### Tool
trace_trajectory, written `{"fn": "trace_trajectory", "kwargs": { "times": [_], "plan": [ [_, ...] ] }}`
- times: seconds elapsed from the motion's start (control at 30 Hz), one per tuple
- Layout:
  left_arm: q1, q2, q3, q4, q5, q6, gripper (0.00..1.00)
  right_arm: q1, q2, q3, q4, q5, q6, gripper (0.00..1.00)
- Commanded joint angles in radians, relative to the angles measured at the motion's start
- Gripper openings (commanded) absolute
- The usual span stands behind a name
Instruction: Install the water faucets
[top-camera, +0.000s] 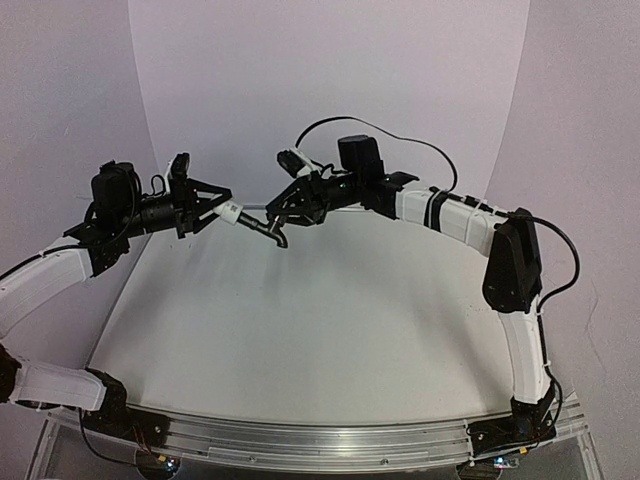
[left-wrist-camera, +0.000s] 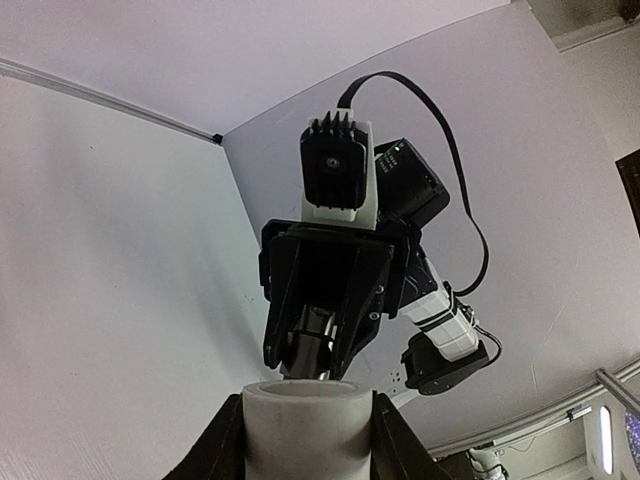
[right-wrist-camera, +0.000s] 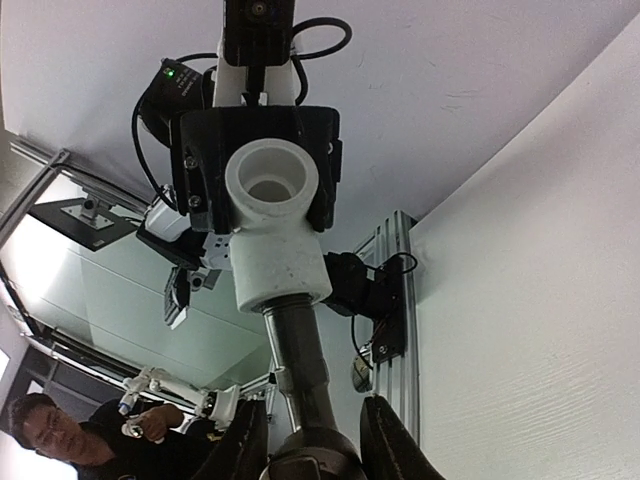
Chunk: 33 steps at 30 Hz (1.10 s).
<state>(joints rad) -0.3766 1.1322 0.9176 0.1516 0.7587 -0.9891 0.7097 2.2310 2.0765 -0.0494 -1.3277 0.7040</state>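
Note:
Both arms meet in mid-air above the back of the white table. My left gripper is shut on the stubby white fitting. In the left wrist view the fitting stands between the left gripper's fingers, its open end facing the black tap. My right gripper is shut on the black tap, whose spout hangs downward. In the right wrist view the tap's stem rises from my right gripper and enters the white fitting.
An aluminium rail runs along the table's near edge, with both arm bases on it. White walls curve behind the table. The right wrist view shows an aluminium frame post and a person at the lower left.

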Motion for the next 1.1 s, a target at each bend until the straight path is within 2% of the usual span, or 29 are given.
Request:
{"fn": "trace_trajectory", "kwargs": {
  "times": [0.0,0.1,0.17,0.23,0.33,0.5,0.67,0.77,0.9,0.97,1.07],
  "plan": [
    [-0.007,-0.055,0.049,0.139,0.094,0.006,0.00,-0.105,0.047,-0.018,0.007,0.197,0.170,0.17],
    [-0.007,-0.060,0.049,0.123,0.083,0.018,0.00,-0.114,-0.025,-0.078,0.004,0.273,0.103,0.46],
    [-0.007,-0.061,0.050,0.107,0.067,0.028,0.00,-0.122,-0.091,-0.126,0.003,0.322,0.051,0.60],
    [-0.007,-0.060,0.052,0.091,0.053,0.040,0.00,-0.131,-0.152,-0.166,0.002,0.352,0.001,0.71],
    [-0.007,-0.056,0.051,0.089,0.042,0.040,0.00,-0.136,-0.239,-0.222,-0.006,0.410,-0.077,0.81],
    [-0.007,-0.057,0.052,0.085,0.032,0.043,0.00,-0.109,-0.422,-0.356,-0.017,0.616,-0.349,0.89],
    [-0.007,-0.048,0.064,0.081,0.036,0.044,0.00,0.093,-0.589,-0.503,-0.003,0.956,-0.849,0.97],
    [-0.007,-0.041,0.070,0.081,0.040,0.045,0.00,0.210,-0.628,-0.572,0.038,1.088,-1.065,0.98],
    [-0.007,-0.038,0.073,0.083,0.043,0.041,0.00,0.297,-0.604,-0.570,0.042,1.207,-1.175,0.98],
    [-0.007,-0.038,0.073,0.082,0.042,0.041,0.00,0.327,-0.562,-0.536,0.061,1.307,-1.180,0.98],
    [-0.007,-0.041,0.073,0.082,0.040,0.040,0.00,0.344,-0.502,-0.490,0.068,1.370,-1.169,0.95]
  ]
}}
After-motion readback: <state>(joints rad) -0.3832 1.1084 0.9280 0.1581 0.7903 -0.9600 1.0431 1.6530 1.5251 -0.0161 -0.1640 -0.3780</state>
